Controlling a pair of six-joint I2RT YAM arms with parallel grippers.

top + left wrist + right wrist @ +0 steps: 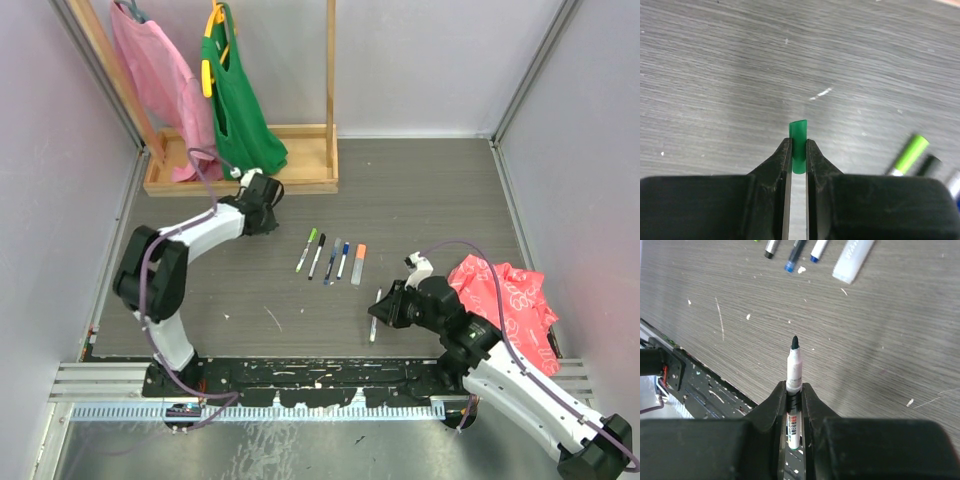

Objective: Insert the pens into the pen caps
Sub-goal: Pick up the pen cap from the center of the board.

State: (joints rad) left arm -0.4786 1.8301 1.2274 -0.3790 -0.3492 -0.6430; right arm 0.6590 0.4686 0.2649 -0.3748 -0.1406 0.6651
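Pen [794, 370] gripped in the right pincer [794, 386] juts out tip-first; the green cap [799, 132], pinched in the left pincer [798, 145], sits well apart, far-left of it.

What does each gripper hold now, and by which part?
The left gripper pinches a green pen cap by one end. The right gripper holds an uncapped pen by its barrel, with the dark tip sticking out.

grey wood-grain table [430, 200] here, five pens [332, 260] lying side by side in a row mid-table, white scraps [272, 318] scattered nearer the front, wooden rack base [300, 186] sitting far left, red patterned cloth [505, 295] crumpled at the right.
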